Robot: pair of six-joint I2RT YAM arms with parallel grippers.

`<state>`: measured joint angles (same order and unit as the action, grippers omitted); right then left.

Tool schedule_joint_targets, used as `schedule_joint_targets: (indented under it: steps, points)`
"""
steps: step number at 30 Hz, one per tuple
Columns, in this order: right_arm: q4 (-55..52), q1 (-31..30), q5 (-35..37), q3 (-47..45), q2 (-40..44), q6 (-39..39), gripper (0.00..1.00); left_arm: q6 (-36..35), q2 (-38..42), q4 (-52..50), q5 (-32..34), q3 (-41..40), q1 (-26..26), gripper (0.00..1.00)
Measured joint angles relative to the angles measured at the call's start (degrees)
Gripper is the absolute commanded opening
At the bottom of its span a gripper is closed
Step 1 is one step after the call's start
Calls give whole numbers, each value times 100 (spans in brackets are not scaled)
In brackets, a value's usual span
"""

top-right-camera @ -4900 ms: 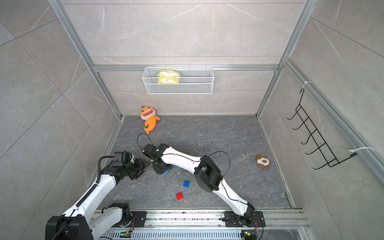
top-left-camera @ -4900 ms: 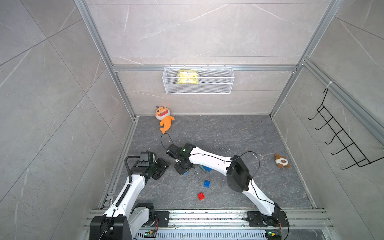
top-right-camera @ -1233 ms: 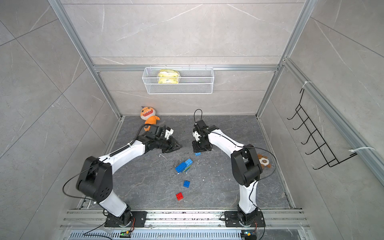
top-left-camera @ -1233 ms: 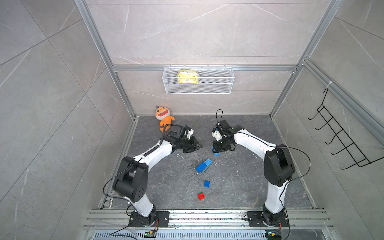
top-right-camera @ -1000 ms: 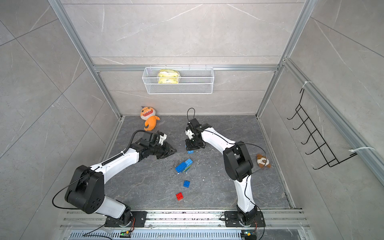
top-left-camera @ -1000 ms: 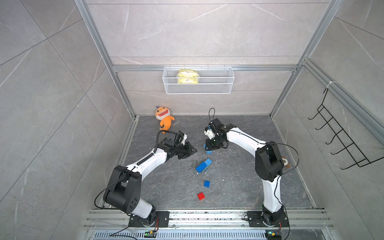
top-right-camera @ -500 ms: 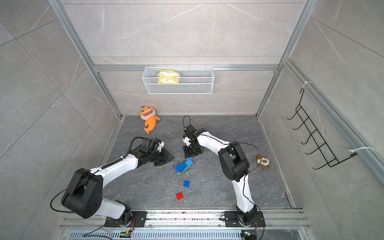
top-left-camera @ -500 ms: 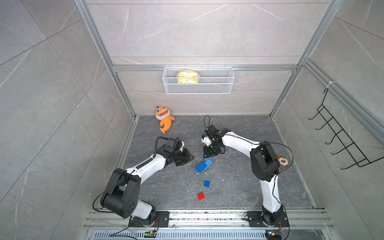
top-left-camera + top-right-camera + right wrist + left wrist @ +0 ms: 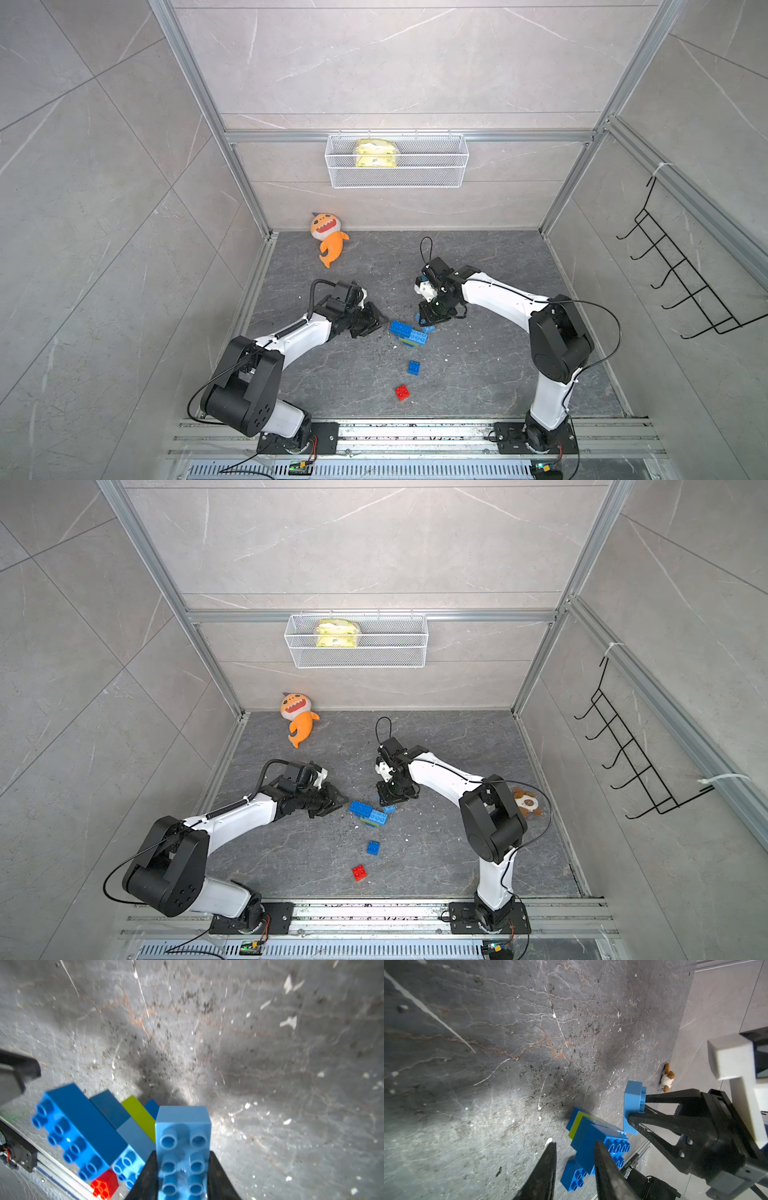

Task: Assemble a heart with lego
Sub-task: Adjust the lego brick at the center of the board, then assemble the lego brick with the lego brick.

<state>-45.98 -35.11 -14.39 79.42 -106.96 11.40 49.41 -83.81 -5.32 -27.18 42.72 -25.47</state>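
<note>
— Where is the heart found, and how is it laid?

— The heart is seen on the dark floor, between the two grippers, in both top views. It is stood upright. Its long axis is run across the floor from the left arm's side to the right arm's, with the right end slanted a little toward the front rail. Its studs are turned up. A lime-green brick is sandwiched among the blue ones.

— And the grippers?

— The left gripper is held low just beside the heart's left end, its fingers spread a little and empty. Whether the heart is touched cannot be told. The right gripper is pinched on a light-blue long brick. That brick's long axis is run across the fingers, and it is held just beside the heart's other end.

— Any loose pieces?

— A blue square brick and a red square brick are seen nearer the rail, apart from the heart and from each other.
</note>
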Motion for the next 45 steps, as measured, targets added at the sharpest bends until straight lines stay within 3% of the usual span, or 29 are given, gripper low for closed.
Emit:
schedule_joint_targets:
  steps: [10, 18, 28, 45]
  points:
    - [-140, -31, 328, -120, 319, -238, 21, 339, 66, 997, -81, -492, 4, 53]
    - [-385, -162, 619, -127, 962, -699, 22, 793, 24, 2481, -273, -1126, 13, 51]
    - [-400, -387, 608, -146, 1025, -758, 21, 1272, -94, 4142, -444, -1672, 0, 47]
    - [-719, -1073, 903, -142, 752, -1777, 20, 1655, -732, 5128, -765, -1897, -155, 45]
